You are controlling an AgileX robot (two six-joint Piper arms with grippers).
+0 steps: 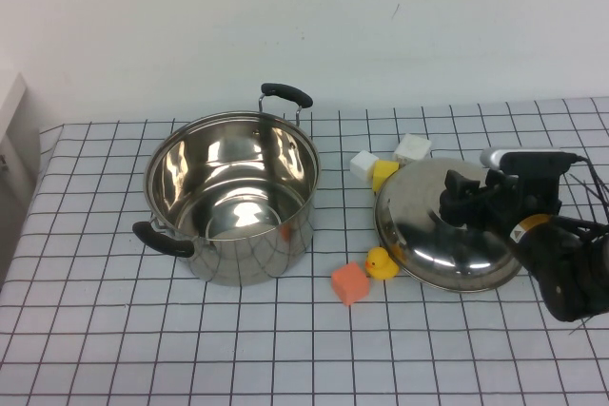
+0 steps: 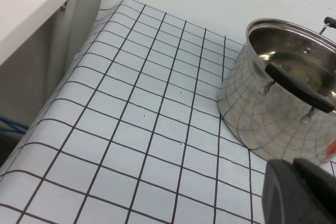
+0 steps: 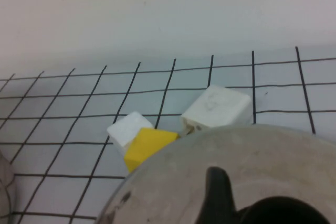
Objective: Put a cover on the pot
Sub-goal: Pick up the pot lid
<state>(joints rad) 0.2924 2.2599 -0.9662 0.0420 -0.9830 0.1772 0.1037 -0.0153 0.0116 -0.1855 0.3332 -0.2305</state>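
A: Left to right. Left gripper (image 2: 302, 192) parked off the near-left, outside the high view; only a dark corner of it in the left wrist view, but it is closed.

B: Pot?

A: Pot (image 1: 233, 197) left of centre on the checked table (image 1: 95, 330), upright, open, empty. One black handle near-left, the other at the far side. Nothing touching it.

B: Clutter in between?

A: Orange cube (image 1: 349, 283) and yellow duck (image 1: 382, 263) near, between pot and lid; duck against the lid's rim. Farther back, two white blocks (image 1: 412, 147) and a yellow block (image 1: 384, 175) right at the lid's far edge, possibly partly under it.

B: Lid and right arm?

A: Lid (image 1: 447, 225) right of centre, well apart from pot, near edge on the table, looks tilted. Right gripper (image 1: 463, 199) over its middle at the knob (image 3: 223, 195). Contact is hidden; clamped or just around it: cannot tell.

B: Risks?

A: Knob small, lid wide and heavy: loose or off-centre grip likely lets it swing or drop. Low lift drags the duck or blocks along. Low carry catches the pot's rim or far handle. Off-centre drop leaves the lid cocked on the rim.
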